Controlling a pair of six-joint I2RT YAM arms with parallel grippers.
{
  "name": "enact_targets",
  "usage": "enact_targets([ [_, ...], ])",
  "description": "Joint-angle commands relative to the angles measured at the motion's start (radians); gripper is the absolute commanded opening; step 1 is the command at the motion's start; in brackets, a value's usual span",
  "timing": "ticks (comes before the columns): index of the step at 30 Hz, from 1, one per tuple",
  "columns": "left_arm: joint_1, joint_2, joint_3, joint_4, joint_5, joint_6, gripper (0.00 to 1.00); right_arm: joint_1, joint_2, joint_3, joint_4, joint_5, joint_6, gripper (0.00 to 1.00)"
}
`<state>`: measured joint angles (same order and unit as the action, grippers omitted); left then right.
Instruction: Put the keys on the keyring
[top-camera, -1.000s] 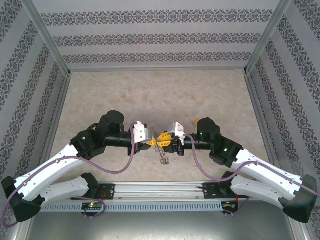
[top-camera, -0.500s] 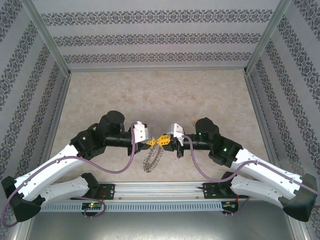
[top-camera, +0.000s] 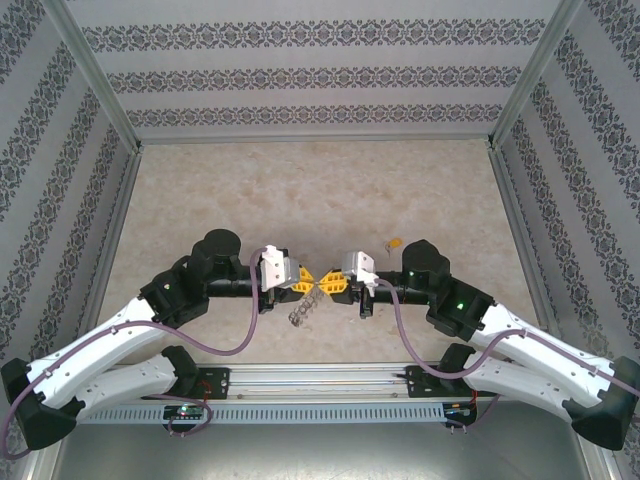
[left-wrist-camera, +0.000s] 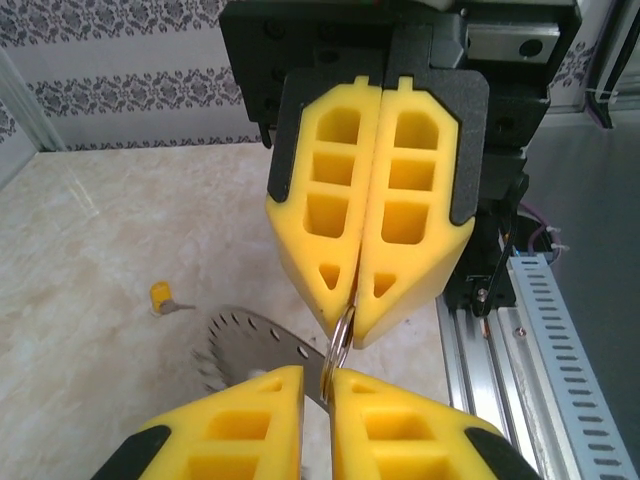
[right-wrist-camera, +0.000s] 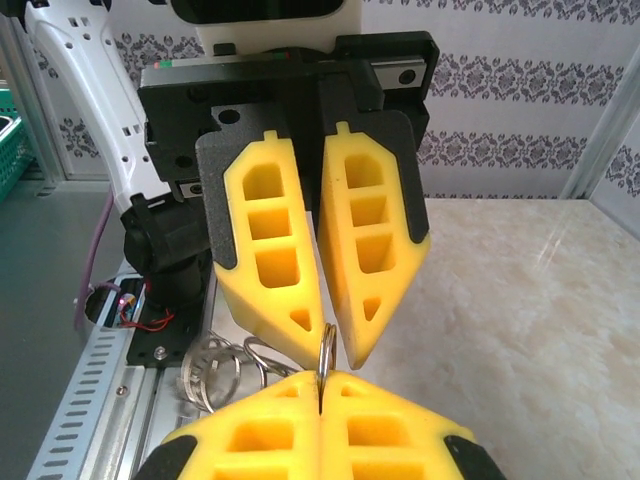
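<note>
The right claw (top-camera: 326, 284) pinches a wire loop of the keyring (left-wrist-camera: 255, 345) mid-air, the left claw part open around it, while the key (top-camera: 396, 242) lies unthreaded far right on the bench (top-camera: 300, 190)

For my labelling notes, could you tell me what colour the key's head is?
Yellow-orange; the key shows best in the left wrist view.

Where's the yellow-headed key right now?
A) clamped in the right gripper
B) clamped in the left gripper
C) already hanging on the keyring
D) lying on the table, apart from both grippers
D: the key lies on the table behind the right arm, while the left gripper and right gripper meet tip to tip on a wire loop of the keyring.
</note>
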<state>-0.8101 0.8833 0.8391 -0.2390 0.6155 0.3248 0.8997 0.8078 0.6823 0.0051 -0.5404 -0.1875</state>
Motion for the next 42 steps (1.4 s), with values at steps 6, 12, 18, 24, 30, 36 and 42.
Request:
enact_targets([
  [6,-0.008,-0.006,-0.006,0.113,0.056,-0.045,0.15,0.013,-0.033,-0.026,0.075,-0.063,-0.015,0.0],
  [12,-0.008,0.001,-0.007,0.119,0.062,-0.046,0.06,0.013,-0.045,-0.033,0.088,-0.069,-0.015,0.0],
  [18,-0.008,-0.004,-0.013,0.132,0.05,-0.041,0.0,0.015,-0.048,-0.042,0.103,-0.07,-0.015,0.0],
  [24,-0.008,-0.01,-0.012,0.136,0.037,-0.032,0.0,0.016,-0.043,-0.047,0.098,-0.052,-0.01,0.0],
  [30,-0.019,-0.019,0.034,-0.008,-0.065,0.072,0.0,0.019,-0.085,-0.065,0.052,0.053,-0.005,0.21],
  [36,-0.141,0.031,0.143,-0.207,-0.353,0.233,0.0,0.02,-0.102,-0.056,-0.011,0.138,-0.028,0.28],
  [42,-0.194,0.077,0.204,-0.269,-0.443,0.285,0.0,0.019,-0.072,-0.044,-0.023,0.175,-0.048,0.28],
])
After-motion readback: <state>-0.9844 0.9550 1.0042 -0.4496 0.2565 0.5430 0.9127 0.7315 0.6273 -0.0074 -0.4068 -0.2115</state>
